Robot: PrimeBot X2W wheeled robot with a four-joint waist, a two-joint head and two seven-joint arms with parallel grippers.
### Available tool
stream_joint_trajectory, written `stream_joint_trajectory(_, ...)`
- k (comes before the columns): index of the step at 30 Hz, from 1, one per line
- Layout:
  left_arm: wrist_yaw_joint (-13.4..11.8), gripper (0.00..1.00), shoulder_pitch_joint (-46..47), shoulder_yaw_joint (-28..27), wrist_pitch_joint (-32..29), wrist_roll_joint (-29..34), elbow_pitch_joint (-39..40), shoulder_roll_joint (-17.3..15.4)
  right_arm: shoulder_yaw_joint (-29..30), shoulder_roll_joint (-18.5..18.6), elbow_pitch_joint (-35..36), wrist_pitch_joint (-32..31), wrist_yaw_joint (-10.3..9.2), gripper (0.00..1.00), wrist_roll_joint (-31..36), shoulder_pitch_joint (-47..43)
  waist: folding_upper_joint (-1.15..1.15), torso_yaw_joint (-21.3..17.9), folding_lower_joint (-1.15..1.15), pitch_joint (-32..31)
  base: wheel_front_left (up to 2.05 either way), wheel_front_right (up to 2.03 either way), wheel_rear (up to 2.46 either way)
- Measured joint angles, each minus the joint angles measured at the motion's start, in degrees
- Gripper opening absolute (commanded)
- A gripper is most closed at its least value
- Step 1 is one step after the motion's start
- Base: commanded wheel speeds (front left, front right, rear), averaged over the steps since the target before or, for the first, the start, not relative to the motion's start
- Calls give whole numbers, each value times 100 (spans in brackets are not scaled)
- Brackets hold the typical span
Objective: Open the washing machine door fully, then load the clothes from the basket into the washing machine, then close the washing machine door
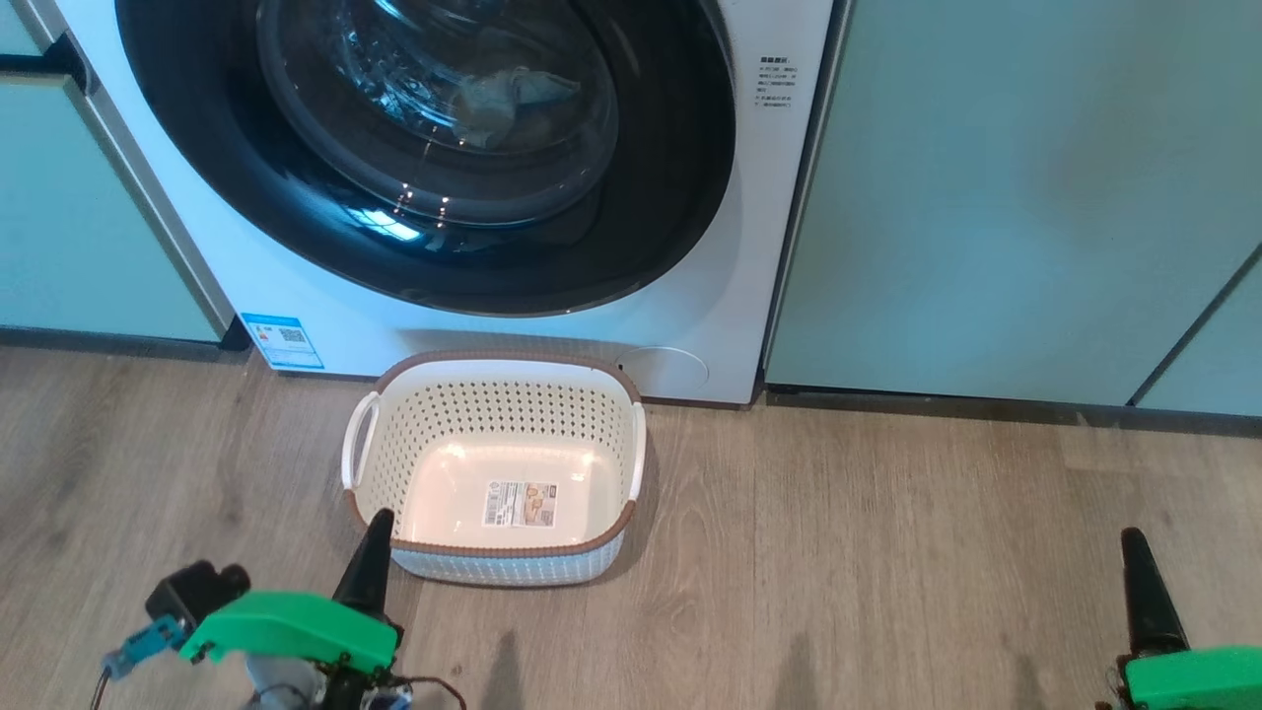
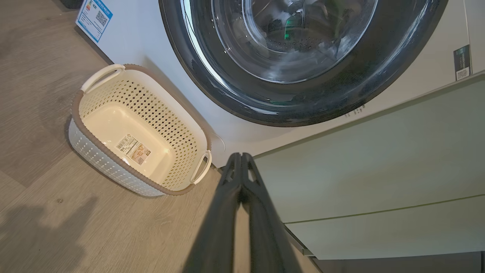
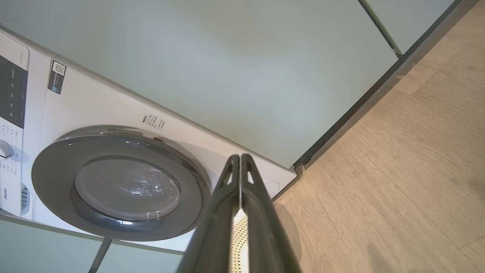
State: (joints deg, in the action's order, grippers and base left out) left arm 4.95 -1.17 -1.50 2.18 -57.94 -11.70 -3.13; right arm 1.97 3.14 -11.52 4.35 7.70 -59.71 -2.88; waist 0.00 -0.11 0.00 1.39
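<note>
While left fingers [image 2: 223, 212] and right fingers [image 3: 221, 212] clench empty, the black-rimmed door [image 1: 675, 177] sits closed.

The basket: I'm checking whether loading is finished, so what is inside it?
Only a label on the bottom of the basket; no garments lie in it. Its near wall's inner face is hidden in the head view.

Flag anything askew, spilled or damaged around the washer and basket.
Nothing stands out. The washing machine door sits shut and flush, the basket stands upright and empty on the floor, and pale clothes show behind the glass.
</note>
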Motion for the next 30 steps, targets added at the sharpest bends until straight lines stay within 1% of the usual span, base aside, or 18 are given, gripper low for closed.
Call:
stream_joint_trajectory(3, 44, 0, 54, -11, -53, -189, -12, 2, 13, 1, -36, -56, -1, 0, -203, 2, 0, 1, 0, -7, 0, 0, 0)
stream_joint_trajectory(14, 53, 0, 122, -42, -223, -895, -91, 16, 80, 4, -99, -238, -3, 0, -911, 141, 0, 3, 0, -32, 0, 0, 0)
stream_joint_trajectory(19, 94, 0, 161, -55, -278, -1152, -123, 21, 124, 5, -142, -301, -3, 0, -1160, 153, 0, 4, 0, -42, 0, 0, 0)
stream_joint_trajectory(28, 103, 0, 194, -169, -455, -1802, -213, 29, 167, 5, -232, -448, -3, 0, -1800, 247, 0, 6, 0, -65, 0, 0, 0)
stream_joint_trajectory(30, 146, 0, 233, -185, -479, -1919, -225, 31, 175, 5, -249, -488, -3, 0, -1935, 255, 0, 6, 0, -70, 0, 0, 0)
